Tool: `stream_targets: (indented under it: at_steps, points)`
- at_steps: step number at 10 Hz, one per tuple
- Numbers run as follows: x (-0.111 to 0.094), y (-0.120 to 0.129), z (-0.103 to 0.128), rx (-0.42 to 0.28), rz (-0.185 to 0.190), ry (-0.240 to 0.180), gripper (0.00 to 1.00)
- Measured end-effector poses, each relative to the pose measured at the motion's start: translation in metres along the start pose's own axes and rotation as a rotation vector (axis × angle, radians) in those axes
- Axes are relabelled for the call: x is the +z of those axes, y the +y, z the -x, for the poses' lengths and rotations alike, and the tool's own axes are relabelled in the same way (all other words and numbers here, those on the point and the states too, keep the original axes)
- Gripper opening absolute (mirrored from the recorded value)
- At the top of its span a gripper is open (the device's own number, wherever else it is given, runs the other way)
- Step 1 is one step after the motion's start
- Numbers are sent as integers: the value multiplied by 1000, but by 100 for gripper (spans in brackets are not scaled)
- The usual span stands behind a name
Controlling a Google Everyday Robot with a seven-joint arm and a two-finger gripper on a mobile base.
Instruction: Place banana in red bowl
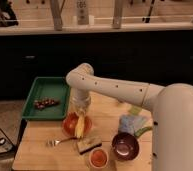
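The red bowl sits on the wooden table, left of middle. The pale-yellow banana stands nearly upright in the bowl, its lower end at the bowl's front rim. My gripper hangs straight down over the bowl from the white arm, right at the banana's upper end.
A green tray with dark grapes is at the back left. A fork and a tan sponge lie in front of the bowl. A small white cup, a maroon bowl and a blue cloth are to the right.
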Motion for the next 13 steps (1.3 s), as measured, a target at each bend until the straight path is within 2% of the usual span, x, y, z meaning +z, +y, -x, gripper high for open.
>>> stream_targets:
  at_steps: [6,7,13]
  points:
    - [1,-5,-4,-10,13,-18,77]
    - [1,-5,-4,-12,15,-20,80]
    - [1,-4,-6,-13,23,-38,80]
